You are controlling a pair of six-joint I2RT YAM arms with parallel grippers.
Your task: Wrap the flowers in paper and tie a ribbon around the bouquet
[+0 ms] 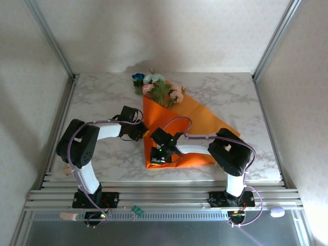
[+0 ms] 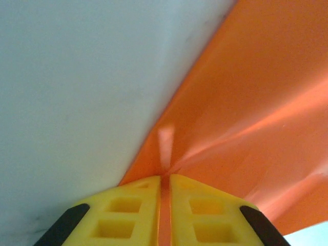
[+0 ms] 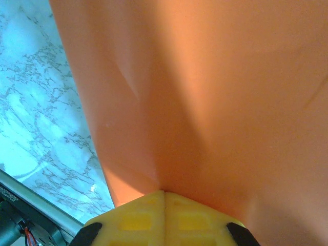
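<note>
Grips the paper (image 1: 200, 115) on both sides: left hand (image 1: 139, 131) pinched on the sheet's left edge, roughly midway between the far and near edges of the tabletop (image 1: 97, 97), nearly shut fingers (image 2: 128, 210) trapping a thin orange strip; right hand (image 1: 160, 152) clamped fully shut on the sheet's near-left corner, close to the tabletop's near edge, orange rising straight off the fingertips (image 3: 138, 210). Finds the flowers (image 1: 158, 87) at the far middle of the tabletop, heads toward the far edge, resting on the sheet's far corner, stems not to be made out. Suggests a long axis running far to near, from the blooms down toward the right hand. Places the blooms beyond and a little right of the left hand, the nearer of the two. Probably calls for carrying the held left edge rightward across that axis, right hand pinning the stem end narrow.
</note>
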